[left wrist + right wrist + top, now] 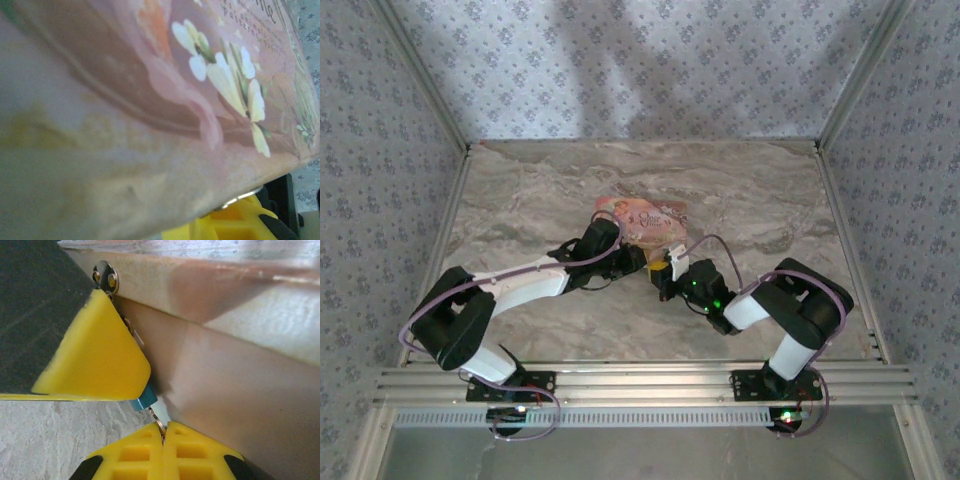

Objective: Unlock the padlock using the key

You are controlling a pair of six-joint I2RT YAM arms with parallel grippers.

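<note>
The padlock [145, 401] is tiny, and only a blue corner of its body pokes out beneath a yellow finger [100, 355] of my left gripper [642, 262]. That gripper is shut on it against the side of the pink illustrated box [642, 215]; its other finger is hidden. My right gripper [164, 426] is shut on the thin metal key [159, 421], whose tip points at the bottom of the padlock's blue body. In the top view the right gripper [665, 280] meets the left one at the near edge of the box. The box's flowered lid [200, 75] sits very close in the left wrist view.
A round silvery clasp [106, 277] shows on the box's edge above the left finger. The box wall [240, 390] runs close along the right of both grippers. Marbled tabletop [750, 220] lies around them, fenced by patterned walls and metal rails.
</note>
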